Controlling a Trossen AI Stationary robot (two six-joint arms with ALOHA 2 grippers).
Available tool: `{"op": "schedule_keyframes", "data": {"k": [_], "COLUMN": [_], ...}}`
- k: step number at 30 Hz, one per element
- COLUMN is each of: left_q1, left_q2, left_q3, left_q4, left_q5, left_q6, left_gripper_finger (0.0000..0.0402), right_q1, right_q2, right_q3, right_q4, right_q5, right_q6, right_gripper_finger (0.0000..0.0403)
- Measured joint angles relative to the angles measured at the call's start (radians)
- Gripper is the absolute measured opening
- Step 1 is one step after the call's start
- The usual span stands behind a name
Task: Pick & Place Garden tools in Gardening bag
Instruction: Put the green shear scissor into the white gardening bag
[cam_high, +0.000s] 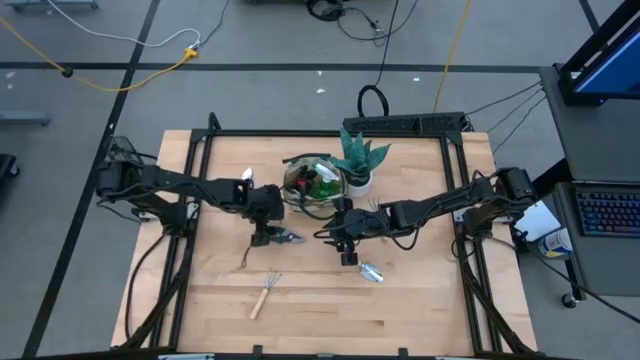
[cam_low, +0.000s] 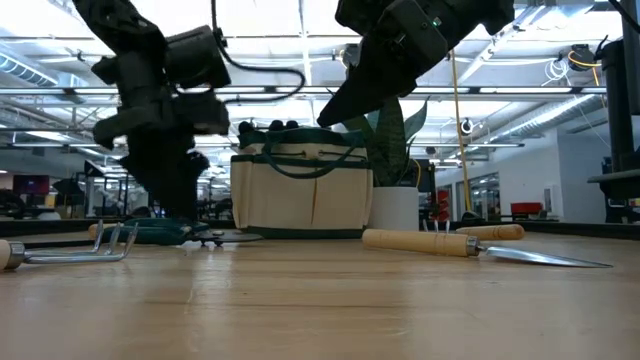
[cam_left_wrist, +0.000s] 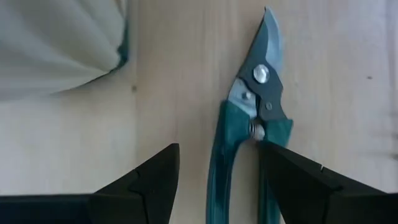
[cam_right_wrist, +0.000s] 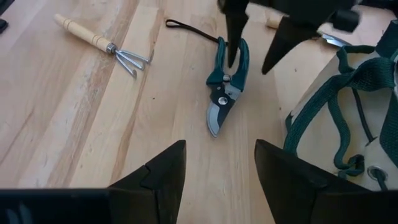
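- Pruning shears flat on the table, at about 7 o'clock from the gardening bag, blades closed.
- Left gripper low over the shears' teal handles, fingers wide, one on either side, nothing gripped.
- Right gripper at about 5 o'clock from the bag, fingers wide, empty.
- Rake at 6 o'clock from the shears; trowel near the right gripper.
- Potted plant at the bag's 3 o'clock.
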Motion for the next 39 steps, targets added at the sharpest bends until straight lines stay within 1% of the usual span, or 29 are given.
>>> {"op": "schedule_keyframes", "data": {"k": [2, 5, 8, 10, 14, 16, 18, 20, 23, 26, 29, 30, 34, 39], "left_q1": [-0.005, -0.009, -0.011, -0.01, -0.009, -0.01, -0.011, -0.011, -0.024, -0.051, -0.088, -0.1, -0.147, -0.176], "left_q2": [0.031, 0.083, 0.113, 0.116, 0.1, 0.09, 0.071, 0.051, 0.008, -0.04, -0.101, -0.12, -0.202, -0.292], "left_q3": [0.0, -0.001, 0.006, 0.005, 0.002, 0.0, -0.002, -0.002, -0.002, -0.002, -0.001, 0.0, 0.01, 0.02], "left_q4": [-0.003, 0.002, 0.008, 0.009, 0.013, 0.017, 0.012, 0.017, 0.002, -0.003, -0.002, 0.002, -0.004, -0.002], "left_q5": [0.0, -0.04, -0.064, -0.069, -0.072, -0.074, -0.075, -0.084, -0.118, -0.134, -0.137, -0.142, -0.184, -0.243], "left_q6": [0.0, 0.008, 0.009, 0.0, -0.007, -0.03, -0.065, -0.109, -0.158, -0.196, -0.24, -0.253, -0.294, -0.313], "left_gripper_finger": [0.0234, 0.0232, 0.0211, 0.0181, 0.0097, 0.0055, 0.0054, 0.0054, 0.0054, 0.0058, 0.0059, 0.0059, 0.0057, 0.0061], "right_q1": [0.0, 0.0, 0.0, -0.003, -0.019, -0.036, -0.048, -0.063, -0.076, -0.082, -0.082, -0.082, -0.081, -0.057], "right_q2": [0.0, 0.0, 0.0, 0.0, 0.002, 0.016, 0.028, 0.044, 0.071, 0.089, 0.106, 0.112, 0.121, 0.088], "right_q3": [0.0, 0.0, 0.0, 0.0, 0.0, 0.001, 0.001, 0.001, 0.001, 0.001, 0.001, 0.001, 0.001, 0.0], "right_q4": [0.0, 0.002, 0.003, 0.003, 0.004, 0.014, 0.008, 0.012, 0.006, 0.018, 0.042, 0.046, 0.083, 0.122], "right_q5": [0.0, 0.002, 0.004, 0.015, 0.108, 0.107, 0.101, 0.063, 0.029, 0.03, 0.034, 0.037, 0.114, 0.165], "right_q6": [0.0, -0.003, -0.026, -0.054, -0.13, -0.163, -0.178, -0.194, -0.236, -0.3, -0.401, -0.431, -0.52, -0.519], "right_gripper_finger": [0.0183, 0.0181, 0.0179, 0.0177, 0.0176, 0.0176, 0.0175, 0.0173, 0.017, 0.0166, 0.0164, 0.0164, 0.0163, 0.0158]}}
